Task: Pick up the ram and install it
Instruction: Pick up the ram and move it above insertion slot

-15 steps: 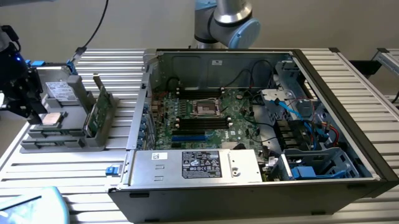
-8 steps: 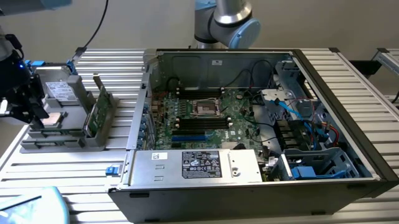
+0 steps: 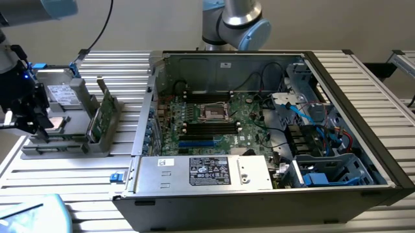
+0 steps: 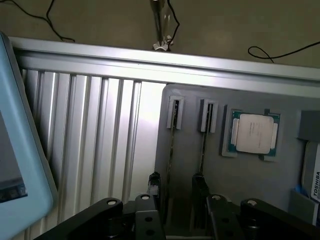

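The black gripper [image 4: 175, 189] hangs open over a matte grey holder [image 4: 250, 185] on the ribbed aluminium surface [image 4: 90, 145]; the slim dark ram [image 4: 171, 142] stands on edge in a narrow slot, near the jaws; a square silver processor [image 4: 254, 132] fills a neighbouring recess.

We log the arm [image 3: 236, 22] as silver-grey tubular joints with pale blue end caps [image 3: 55, 7], one joint at twelve o'clock in the exterior view and another at eleven. At nine o'clock, the gripper [image 3: 26, 121] is matte black, with a small blue light [image 3: 26, 75] above it. Round screw heads [image 4: 111, 202] stud its body, and its fingers [image 4: 199, 185] are slim and black.
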Controlling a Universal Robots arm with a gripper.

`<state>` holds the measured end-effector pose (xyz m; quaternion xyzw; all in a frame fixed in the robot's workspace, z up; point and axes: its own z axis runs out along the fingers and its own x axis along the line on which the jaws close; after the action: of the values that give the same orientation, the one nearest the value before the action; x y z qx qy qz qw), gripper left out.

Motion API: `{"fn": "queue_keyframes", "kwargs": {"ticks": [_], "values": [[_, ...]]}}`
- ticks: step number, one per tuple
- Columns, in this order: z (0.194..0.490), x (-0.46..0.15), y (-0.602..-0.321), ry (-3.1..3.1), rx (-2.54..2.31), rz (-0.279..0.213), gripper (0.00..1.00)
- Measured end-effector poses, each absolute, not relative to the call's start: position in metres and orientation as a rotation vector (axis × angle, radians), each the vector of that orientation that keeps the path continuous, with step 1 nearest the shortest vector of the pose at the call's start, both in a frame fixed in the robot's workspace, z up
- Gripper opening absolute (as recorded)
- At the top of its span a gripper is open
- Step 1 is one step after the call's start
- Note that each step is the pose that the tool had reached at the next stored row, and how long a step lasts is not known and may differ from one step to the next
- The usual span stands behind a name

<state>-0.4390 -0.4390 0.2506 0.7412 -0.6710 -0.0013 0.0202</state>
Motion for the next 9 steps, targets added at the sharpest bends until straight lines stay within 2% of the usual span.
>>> {"fn": "queue_keyframes", "kwargs": {"ticks": [9], "values": [[0.234, -0.437, -0.44, -2.08, 2.3, -0.004, 0.39]]}}
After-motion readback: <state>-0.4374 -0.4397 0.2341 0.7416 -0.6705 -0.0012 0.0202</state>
